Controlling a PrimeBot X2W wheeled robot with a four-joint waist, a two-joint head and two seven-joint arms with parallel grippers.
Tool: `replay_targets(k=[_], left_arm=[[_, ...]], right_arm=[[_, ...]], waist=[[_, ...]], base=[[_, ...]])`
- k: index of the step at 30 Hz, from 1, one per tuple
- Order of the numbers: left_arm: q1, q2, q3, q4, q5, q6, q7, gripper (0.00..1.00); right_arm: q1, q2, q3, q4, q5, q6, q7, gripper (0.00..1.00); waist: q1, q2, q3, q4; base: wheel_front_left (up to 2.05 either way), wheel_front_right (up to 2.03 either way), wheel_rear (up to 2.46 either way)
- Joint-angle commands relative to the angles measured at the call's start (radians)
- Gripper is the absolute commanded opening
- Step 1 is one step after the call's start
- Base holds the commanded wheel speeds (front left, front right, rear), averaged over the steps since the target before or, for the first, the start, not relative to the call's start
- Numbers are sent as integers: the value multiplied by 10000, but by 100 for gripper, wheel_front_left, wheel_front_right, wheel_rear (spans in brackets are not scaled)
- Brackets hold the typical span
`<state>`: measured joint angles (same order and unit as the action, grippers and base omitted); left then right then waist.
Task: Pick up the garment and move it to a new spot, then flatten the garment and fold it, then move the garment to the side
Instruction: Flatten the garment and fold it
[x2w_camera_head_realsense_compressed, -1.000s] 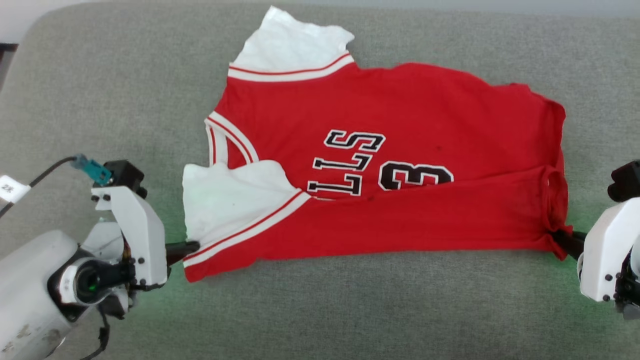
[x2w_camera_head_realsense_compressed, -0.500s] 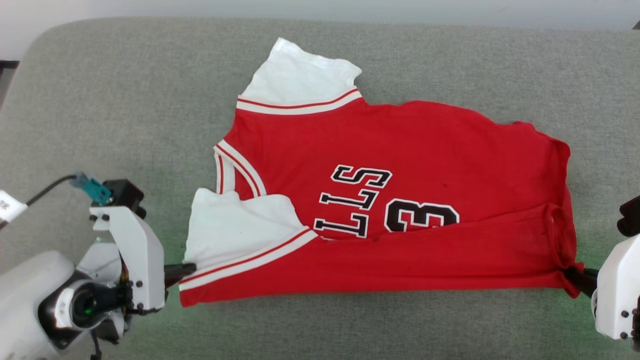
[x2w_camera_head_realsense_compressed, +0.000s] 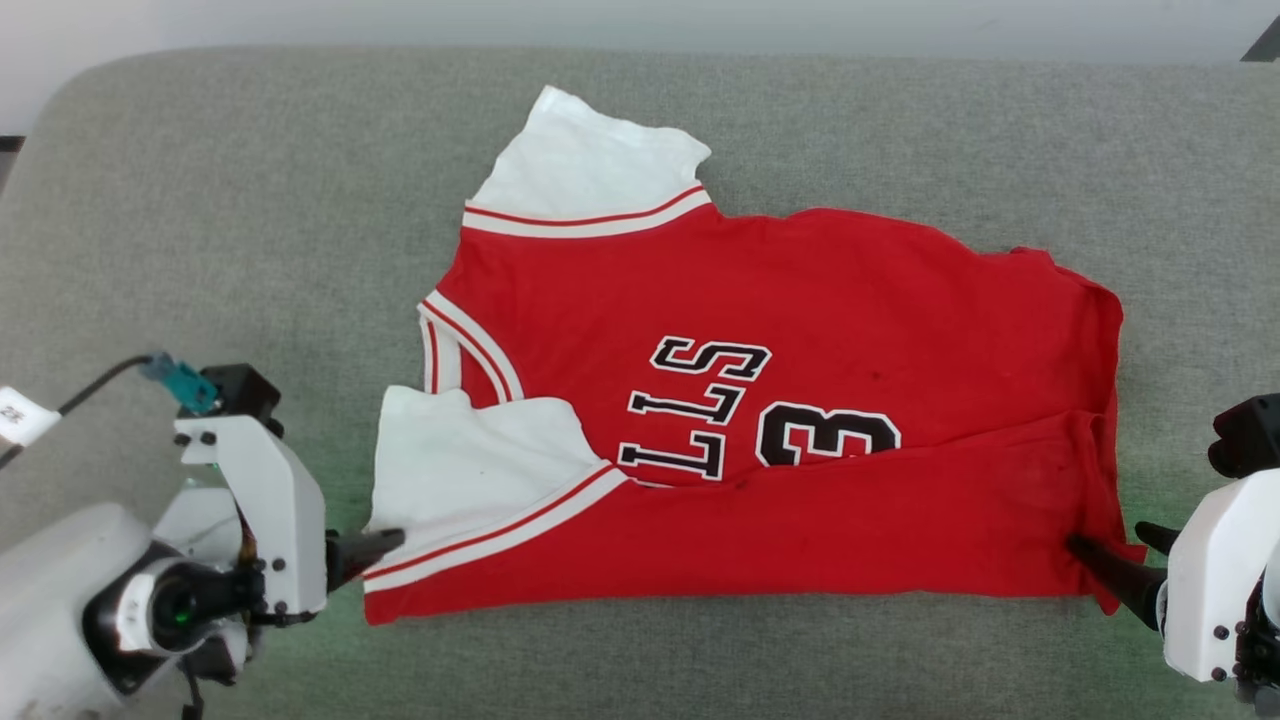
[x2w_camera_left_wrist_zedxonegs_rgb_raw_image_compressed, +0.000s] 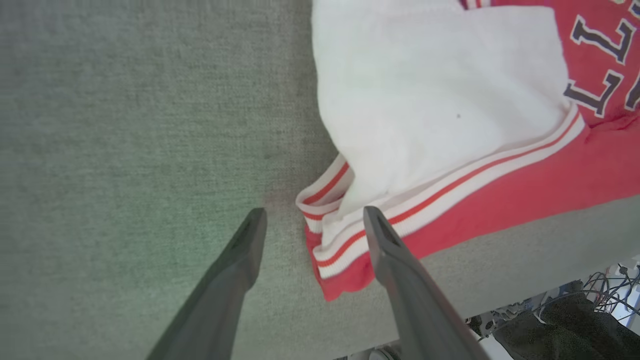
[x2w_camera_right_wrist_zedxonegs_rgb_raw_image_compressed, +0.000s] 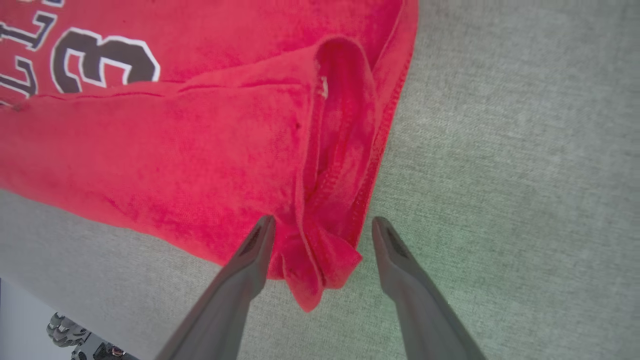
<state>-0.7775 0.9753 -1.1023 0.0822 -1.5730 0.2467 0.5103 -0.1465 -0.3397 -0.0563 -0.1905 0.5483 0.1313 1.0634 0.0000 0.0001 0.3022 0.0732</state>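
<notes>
On the grey cushion (x2w_camera_head_realsense_compressed: 250, 200) the garment (x2w_camera_head_realsense_compressed: 780, 400) lies mid-surface, collar end left, hem end right, with its near long edge turned over onto the black lettering (x2w_camera_head_realsense_compressed: 700, 410).

Left gripper (x2w_camera_left_wrist_zedxonegs_rgb_raw_image_compressed: 314, 215): fingers apart, straddling the near left striped corner (x2w_camera_left_wrist_zedxonegs_rgb_raw_image_compressed: 330, 240), nothing clamped. Right gripper (x2w_camera_right_wrist_zedxonegs_rgb_raw_image_compressed: 324, 222): fingers apart, the bunched near right corner (x2w_camera_right_wrist_zedxonegs_rgb_raw_image_compressed: 325, 270) sitting between them, also not clamped.

Risks:
1. Both corners lie between open fingers. A withdrawal that is not straight back could let a fingertip catch cloth and peel the turned-over flap open.
2. The right corner is puckered into a loose loop. I judge it likely to snag or spring up, leaving that end uneven for the next fold.
3. 1 white sleeve (x2w_camera_head_realsense_compressed: 590, 160) sticks out at the far left, so a fold from that side could come out lopsided.

Edges and room: the garment's near edge runs close to the cushion's near rim (x2w_camera_left_wrist_zedxonegs_rgb_raw_image_compressed: 500, 280), which gives little margin for pulling nearward. Bare cushion is wide to the left and along the far side, and narrower to the right. Moving the garment aside looks safest leftward or farther away.
</notes>
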Motion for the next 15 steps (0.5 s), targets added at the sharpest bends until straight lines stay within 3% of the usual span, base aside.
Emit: replay_targets(k=[1,8,15], left_arm=[[-113,92,30,-6,54,76,47,100],[-610,573,269,-312,405,183,26,100],[-1526,664,611,-462,1317,-37,-498,100]], right_arm=[[-2,-22,-5,-22,52,-10,-98,100],[76,-39,-113,-507,71,-10,-1002,100],[-163,-6,118,-1366,-354,-7,-3421,100]], waist=[[0,-1,-46,-28],[0,-1,-190,-201],[0,-1,-99,-597]], base=[[0,0,0],[0,0,0],[0,0,0]])
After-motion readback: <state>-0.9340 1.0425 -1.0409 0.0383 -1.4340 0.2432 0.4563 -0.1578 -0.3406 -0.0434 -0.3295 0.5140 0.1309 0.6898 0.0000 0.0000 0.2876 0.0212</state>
